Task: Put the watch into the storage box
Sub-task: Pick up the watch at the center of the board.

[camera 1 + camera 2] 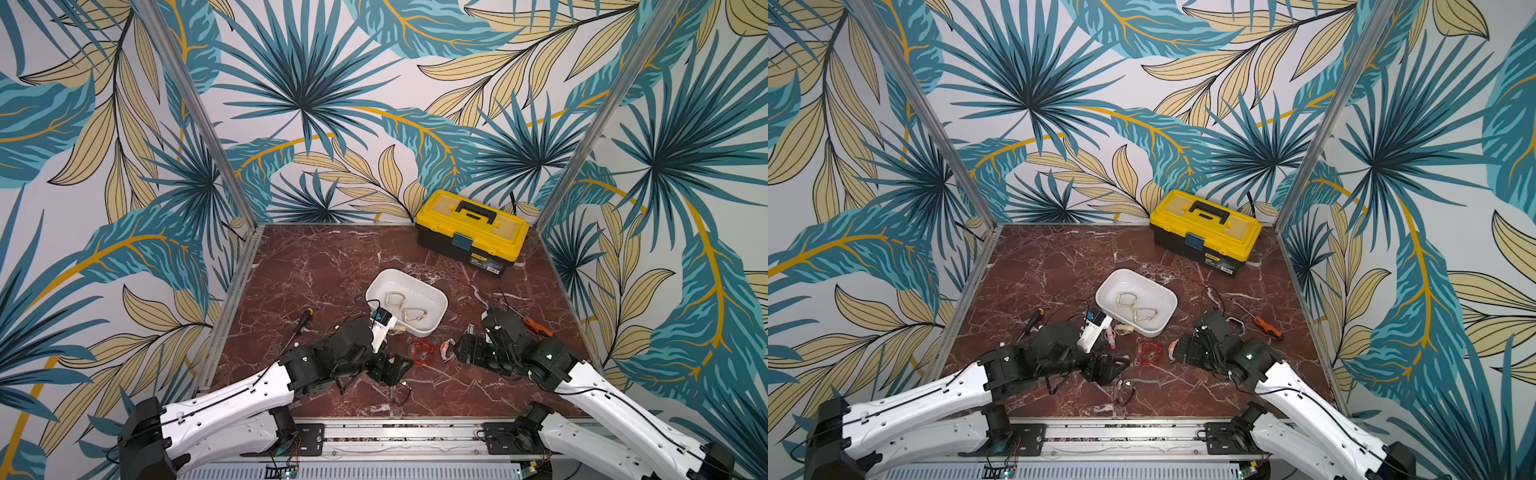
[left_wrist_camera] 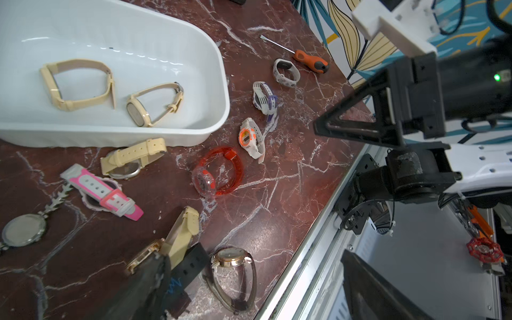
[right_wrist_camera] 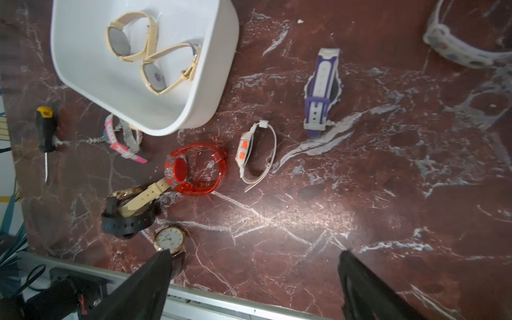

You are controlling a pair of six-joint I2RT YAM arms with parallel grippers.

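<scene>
So, biggest thing first: the red marble counter (image 1: 324, 266), with both my arms lying low over its near half. My left claw (image 2: 255, 253) has its jaws spread wide and grips nothing; one fingertip sits right against a black-strapped watch (image 3: 127, 221) tangled with a beige strap, and a rose-gold watch (image 2: 230, 257) with a brown strap lies on the counter between the fingers. My right claw (image 3: 256, 252) is spread wide too, with only bare marble between the jaws.

Back right against the wall is the yellow-and-black toolbox (image 1: 471, 230), lid shut. The white storage box (image 1: 428, 293) sits mid-counter, closer to my left arm.

Watch situation: two beige ones are already in the storage box, a band-style beige watch (image 2: 52, 88) and an oval-faced beige watch (image 2: 137, 112) right next to it. Everything else is out on the counter. A beige-strapped watch (image 2: 133, 155) lies against the box's outer wall, with a pink-and-white watch (image 2: 102, 191) beside it. The red see-through watch (image 2: 203, 180) lies between my two claws. The white-and-orange watch (image 2: 246, 137) is just beside my right claw, then a purple-and-white watch (image 2: 263, 97) and a white patterned watch (image 2: 284, 65) farther out.

There's also an orange-handled screwdriver (image 2: 309, 59) on the right and a black-and-yellow screwdriver (image 1: 302, 320) on the left.
</scene>
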